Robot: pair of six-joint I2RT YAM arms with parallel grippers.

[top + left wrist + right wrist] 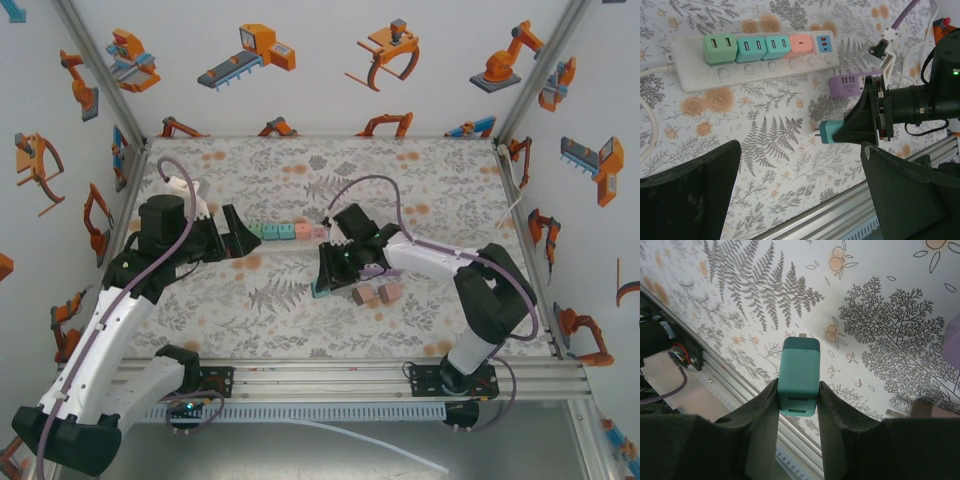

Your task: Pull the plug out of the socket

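Teal charger plug point(799, 371) is clamped between the right gripper's point(798, 389) fingers, out of the socket and just above the floral tabletop point(880, 315), a little toward its near edge. The white power strip point(695, 75) lies apart from it near the middle, carrying green, teal and pink chargers. A purple charger point(846, 85) lies loose beside the strip. The left gripper point(799, 165) hangs near the strip, jaws spread wide and empty.

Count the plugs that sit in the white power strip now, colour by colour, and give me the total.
Green plug: 1
Teal plugs: 2
Pink plug: 1
Total in the power strip: 4
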